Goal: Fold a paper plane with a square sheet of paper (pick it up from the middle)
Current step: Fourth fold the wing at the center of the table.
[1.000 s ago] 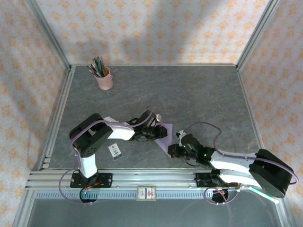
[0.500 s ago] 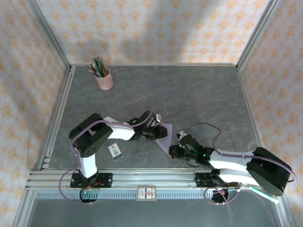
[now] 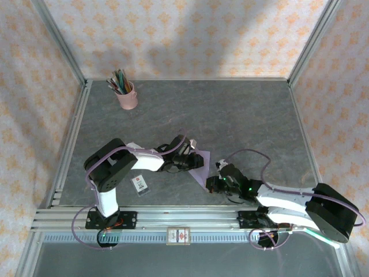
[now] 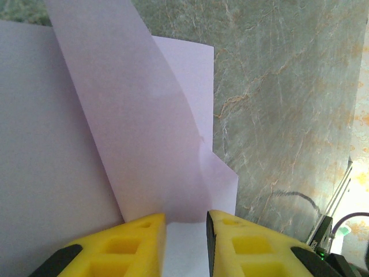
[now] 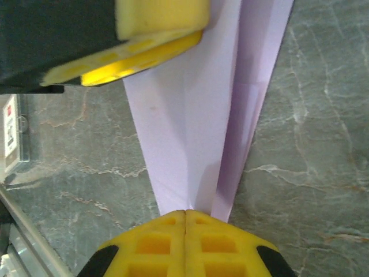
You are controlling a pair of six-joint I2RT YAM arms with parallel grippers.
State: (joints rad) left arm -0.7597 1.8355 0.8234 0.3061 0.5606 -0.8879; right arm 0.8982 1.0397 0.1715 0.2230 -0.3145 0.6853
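Grey marble table [image 3: 242, 115], floral walls [image 3: 173, 34]. Plane [image 5: 190, 144] runs lengthwise L gripper [image 4: 185, 222] to R gripper [image 5: 184, 214], w/ its point at R's closed tips. L's jaws slightly apart.

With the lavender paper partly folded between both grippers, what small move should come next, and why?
Probably the left gripper should press the raised flap flat: it curls up off the lavender paper, while the right gripper, shut, pins the pointed tip.

Lavender paper plane [image 5: 190, 127] on a grey marbled table [image 3: 242, 115]; yellow gripper fingers [image 4: 127, 245]; pink cup [image 3: 128, 99]; peach floral-patterned walls [image 3: 190, 34].
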